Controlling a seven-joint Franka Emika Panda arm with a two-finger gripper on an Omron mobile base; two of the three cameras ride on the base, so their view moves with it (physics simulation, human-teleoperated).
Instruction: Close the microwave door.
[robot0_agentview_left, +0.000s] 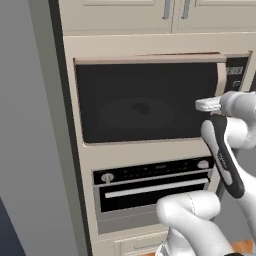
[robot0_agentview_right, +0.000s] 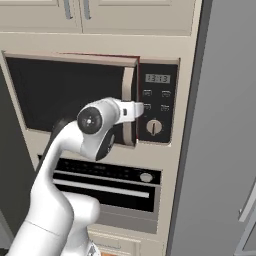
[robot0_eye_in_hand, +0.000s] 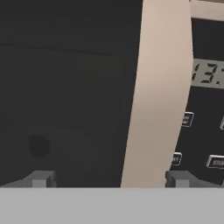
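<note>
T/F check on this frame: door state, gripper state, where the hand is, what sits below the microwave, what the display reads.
1. The microwave door is fully shut. False: a thin gap still shows along its top edge, so it is nearly closed.
2. The gripper is open, one fingertip either side of the door handle. True.
3. The hand is down at the oven. False: it is at the microwave door's handle side, next to the control panel.
4. The oven sits directly below the microwave. True.
5. The display reads 13:13. True.
</note>
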